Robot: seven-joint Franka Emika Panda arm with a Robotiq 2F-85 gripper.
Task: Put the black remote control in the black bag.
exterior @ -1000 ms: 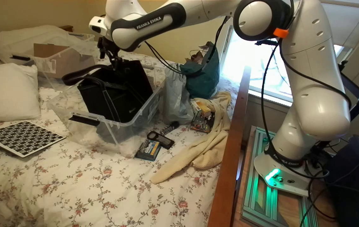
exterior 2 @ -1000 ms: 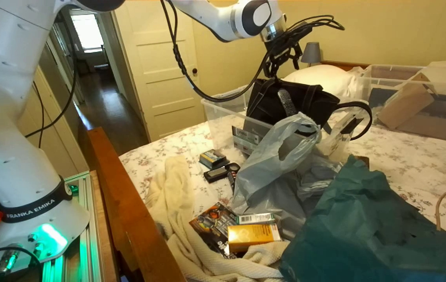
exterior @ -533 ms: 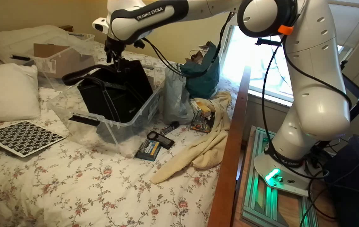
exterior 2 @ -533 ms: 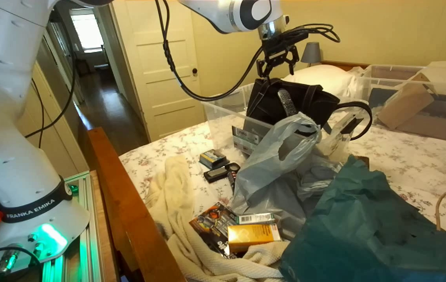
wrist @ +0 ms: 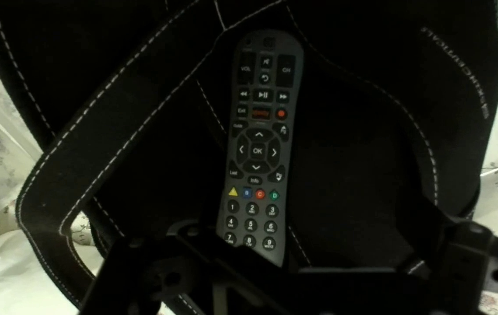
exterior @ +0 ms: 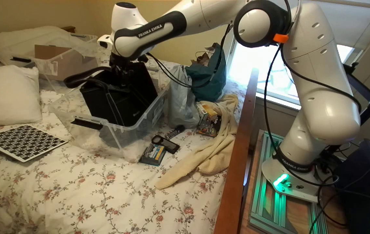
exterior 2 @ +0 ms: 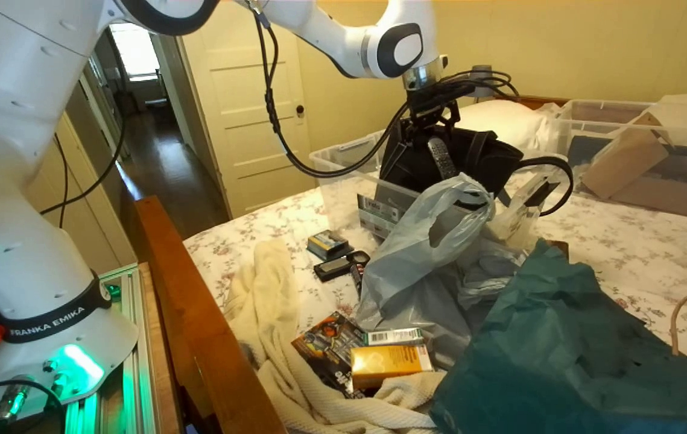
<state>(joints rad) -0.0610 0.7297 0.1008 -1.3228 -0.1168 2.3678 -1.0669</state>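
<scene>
The black bag (exterior: pixel 113 100) stands in a clear plastic bin (exterior: pixel 124 139) on the bed. It also shows in an exterior view (exterior 2: pixel 470 150), with its handle loops hanging out. The dark remote control (exterior 2: pixel 440 158) lies on the bag's black fabric. In the wrist view the remote (wrist: pixel 257 148) lies face up between white-stitched straps. I cannot tell whether it is inside the bag's opening. My gripper (exterior 2: pixel 433 123) is low over the bag, close to the remote. Its jaws stand wide apart with nothing between them. One finger hides the remote's lower end in the wrist view. The fingertips are hard to see against the bag.
A grey plastic bag (exterior 2: pixel 421 271) and a teal bag (exterior 2: pixel 560 349) stand beside the bin. Small boxes (exterior: pixel 152 154) and a cream blanket (exterior: pixel 210 156) lie near the wooden bed rail (exterior: pixel 236 169). A pillow (exterior: pixel 7 94) and a checkered board (exterior: pixel 22 143) lie opposite.
My gripper first turned to point more straight down, then moved down close to the bag. The remote and bag have not visibly moved.
</scene>
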